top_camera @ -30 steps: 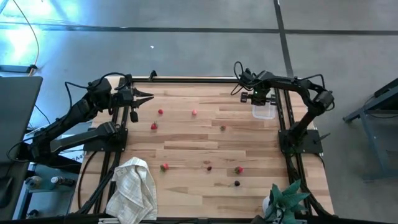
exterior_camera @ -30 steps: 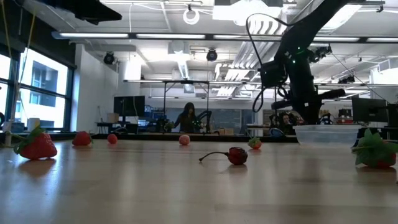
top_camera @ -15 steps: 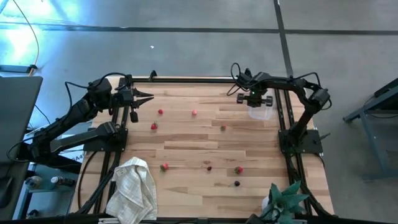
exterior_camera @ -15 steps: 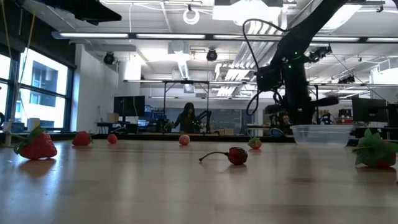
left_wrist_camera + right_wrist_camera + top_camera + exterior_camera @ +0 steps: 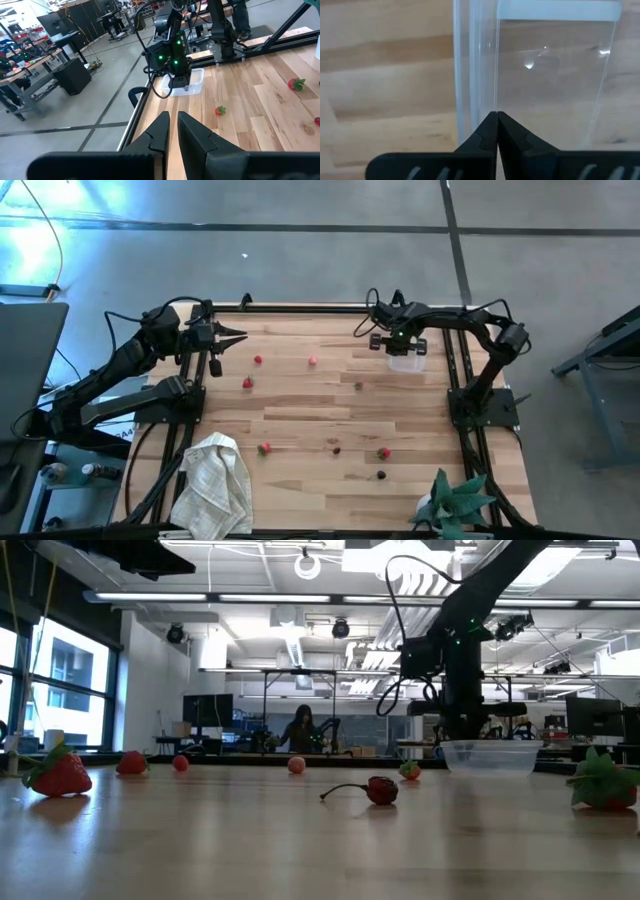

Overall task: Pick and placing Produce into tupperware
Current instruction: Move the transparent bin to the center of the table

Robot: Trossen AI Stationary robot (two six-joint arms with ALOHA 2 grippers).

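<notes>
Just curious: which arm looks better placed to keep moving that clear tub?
Probably the right. Its gripper is shut on the tub wall, while the left gripper waits shut at the table's opposite edge.

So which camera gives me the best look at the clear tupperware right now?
The right wrist view: the tupperware takes up the middle and right of it, its wall pinched in the shut right tool. The high view shows it small, partly under that tool. The low view shows its side profile; the left wrist view shows it far off.

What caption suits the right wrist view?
Right pincer shut on the wall of the clear tupperware.
</notes>
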